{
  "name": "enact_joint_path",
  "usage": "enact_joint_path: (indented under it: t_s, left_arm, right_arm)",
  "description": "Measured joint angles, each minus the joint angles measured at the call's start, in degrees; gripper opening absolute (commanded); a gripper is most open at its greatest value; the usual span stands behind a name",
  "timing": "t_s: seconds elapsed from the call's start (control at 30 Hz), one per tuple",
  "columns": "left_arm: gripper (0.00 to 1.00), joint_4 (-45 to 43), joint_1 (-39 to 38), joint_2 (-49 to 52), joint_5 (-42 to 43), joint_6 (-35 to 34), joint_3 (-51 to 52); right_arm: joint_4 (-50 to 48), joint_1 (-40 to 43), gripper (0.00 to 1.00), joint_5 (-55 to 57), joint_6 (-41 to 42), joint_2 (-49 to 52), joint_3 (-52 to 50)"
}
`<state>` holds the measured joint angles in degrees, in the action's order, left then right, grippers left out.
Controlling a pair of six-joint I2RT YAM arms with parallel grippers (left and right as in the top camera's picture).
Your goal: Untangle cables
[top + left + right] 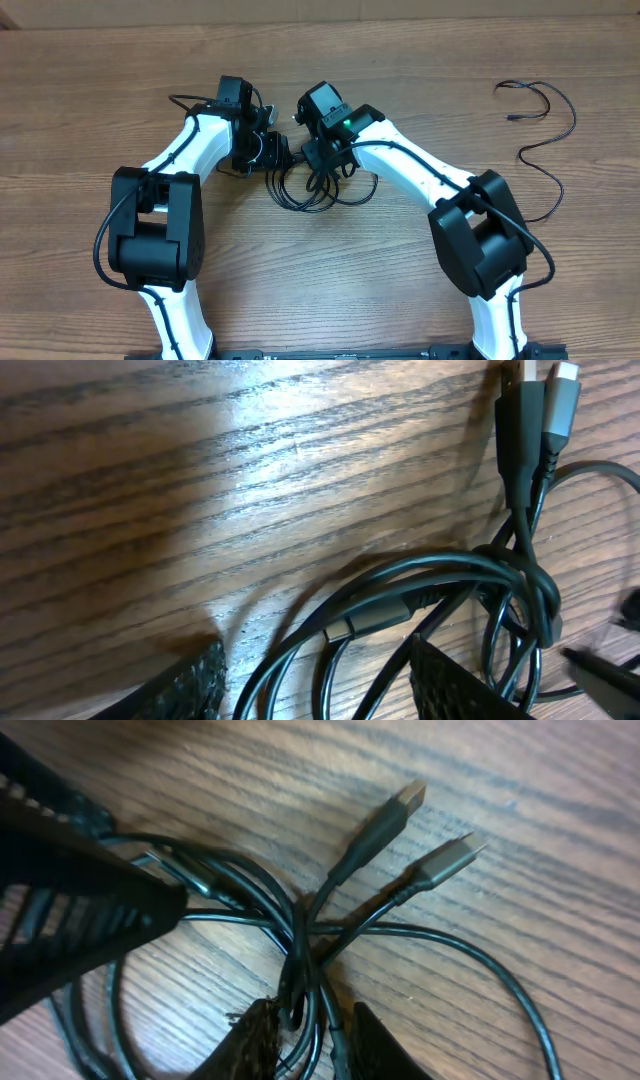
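At table (320, 300) centre, knotted cables (300, 200), another loose cable (572, 112) well apart, rightward

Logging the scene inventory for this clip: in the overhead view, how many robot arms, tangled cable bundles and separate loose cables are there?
Robot arms: 2
Tangled cable bundle: 1
Separate loose cable: 1
Total: 4
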<state>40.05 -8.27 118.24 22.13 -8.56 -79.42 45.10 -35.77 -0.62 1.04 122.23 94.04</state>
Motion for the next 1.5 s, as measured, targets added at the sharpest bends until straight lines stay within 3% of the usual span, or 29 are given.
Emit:
enact_joint_path:
  t_s: [0.23,0.37,0.43,0.63,0.83,0.93,0.97,1.23,1.5]
  left_arm:
    - [0.65,-0.02,-0.02,-0.07,0.22,0.0,0.0]
    - [0.66,-0.02,0.0,-0.09,0.42,0.0,0.0]
    - [0.66,-0.04,-0.02,-0.11,0.42,0.0,0.0]
    - [0.73,-0.04,0.0,-0.13,0.5,-0.02,0.0]
    - [0.58,4.44,1.44,-0.24,-0.02,1.05,-0.61]
    - [0.43,5.64,2.82,0.0,2.25,5.73,-0.61]
    - [0.42,5.79,3.26,0.11,3.06,7.85,-0.61]
    - [0.38,6.6,3.61,0.17,7.13,17.05,-0.61]
    - [0.38,11.5,4.68,0.17,25.51,31.47,-0.63]
  right_arm:
    - [-2.25,-0.96,0.27,0.0,0.0,2.21,-1.07]
    - [-3.8,-1.07,0.18,-0.02,-0.11,2.29,-1.49]
    - [-3.89,-1.07,0.05,0.02,-0.02,2.29,-1.49]
    - [-3.58,-1.07,0.04,-0.13,-0.15,2.29,-1.49]
    - [-3.45,-0.35,0.04,-7.82,-0.66,2.27,-1.49]
    - [-3.41,0.98,0.04,-15.45,-1.05,2.27,-1.49]
    - [-3.39,1.66,0.04,-17.92,-1.11,2.27,-1.49]
    - [-0.04,8.68,0.04,-35.34,-1.62,2.27,-1.49]
    - [6.95,11.45,0.04,-47.01,-11.3,2.27,-1.49]
